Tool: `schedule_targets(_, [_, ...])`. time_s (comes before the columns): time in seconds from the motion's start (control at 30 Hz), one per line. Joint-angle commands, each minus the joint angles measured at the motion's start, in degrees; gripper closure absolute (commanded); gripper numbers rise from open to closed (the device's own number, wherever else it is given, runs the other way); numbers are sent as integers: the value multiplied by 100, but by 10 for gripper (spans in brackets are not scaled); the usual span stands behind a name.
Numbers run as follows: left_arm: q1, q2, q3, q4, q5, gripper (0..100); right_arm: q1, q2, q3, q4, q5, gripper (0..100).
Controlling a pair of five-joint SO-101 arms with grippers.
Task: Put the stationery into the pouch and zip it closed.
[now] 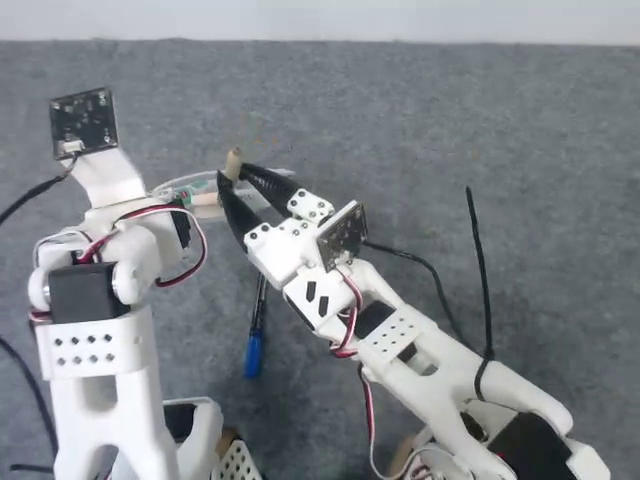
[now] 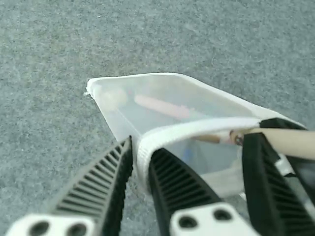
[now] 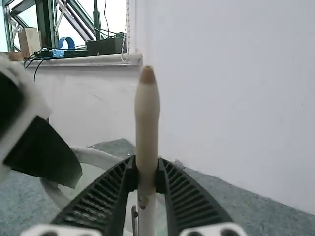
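The translucent pouch (image 2: 162,105) with a white zip rim is held up over the grey carpet, and several pieces of stationery show faintly inside it. My left gripper (image 2: 140,147) is shut on the near rim of the pouch's mouth. My right gripper (image 3: 146,169) is shut on a beige pencil (image 3: 146,113) and holds it upright over the mouth. In the high view the right gripper (image 1: 238,190) sits at the pouch (image 1: 185,186), with the pencil (image 1: 232,162) sticking up. A black pen with a blue cap (image 1: 256,330) lies on the carpet between the arms.
A thin black strap (image 1: 478,250) and a black cable (image 1: 420,265) stick out from the right arm. Open carpet stretches behind and to the right of the pouch.
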Motion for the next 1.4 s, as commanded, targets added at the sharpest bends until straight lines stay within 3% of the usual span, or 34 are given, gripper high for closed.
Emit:
schedule_targets(0.0, [9,-35,66,-343,-35,990,57,-303,18,119,0,928])
schedule_targets(0.17, [9,-44,145,-440,-26,990,57,-901,35,1103,-97,732])
schedule_targets(0.43, [9,-44,145,-457,-26,989,66,-1956,26,2387,-360,756])
schedule_targets(0.9, [0,-44,154,-457,-18,989,75,-3345,396,2563,-343,757])
schedule_targets(1.0, [-18,-62,154,-466,-9,989,66,-3433,273,3037,-360,803])
schedule_targets(1.13, [-378,-79,136,-527,62,989,48,-3459,44,3503,-369,904])
schedule_targets(1.37, [-1011,-79,127,-695,325,990,-365,-3398,-149,4312,-431,913])
